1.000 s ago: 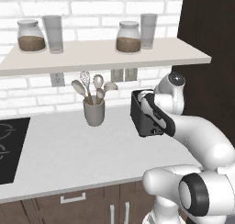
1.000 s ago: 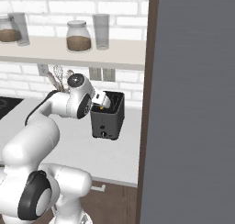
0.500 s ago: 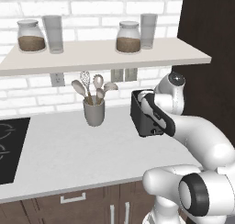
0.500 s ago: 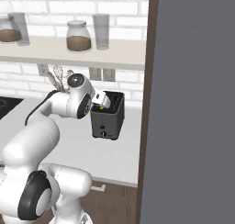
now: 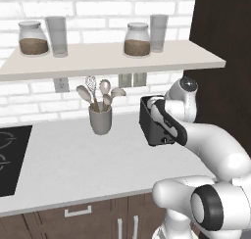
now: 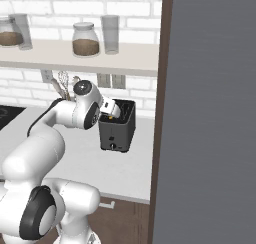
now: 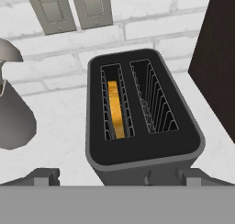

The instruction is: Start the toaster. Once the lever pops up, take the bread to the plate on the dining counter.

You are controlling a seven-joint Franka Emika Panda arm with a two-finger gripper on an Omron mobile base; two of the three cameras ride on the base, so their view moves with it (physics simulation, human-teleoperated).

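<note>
- Against the pictures of a second and half a second ago, we find nothing shifted: the arm, the toaster point(image 7: 142, 122) and the utensil cup point(image 5: 100, 120) sit just where they did.
- We take that stillness to mean the arm is waiting above the toaster, either about to press the lever or holding until it pops; we cannot tell which, since the lever itself is not plain to us in any view.
- The tool point(image 7: 117, 178) hangs over the near end of the toaster, looking down into its slots. Its two tips stand well apart at the bottom of the hand view, with nothing between them.
- The toaster stands on the white table point(image 5: 73, 159), close to the brick wall and beside the dark tall cabinet point(image 6: 210, 113). It is boxy and dark, with two slots on top and a small knob low on its narrow face in the right base view.
- The bread point(image 7: 116, 109) sits edge-up in the slot toward the cup, thin and yellow-orange, sunk below the rim. The other slot shows bare wire guides.
- With the bread low in its slot, we judge the carrying step has not begun; the slice would need a narrow pinch from above.
</note>
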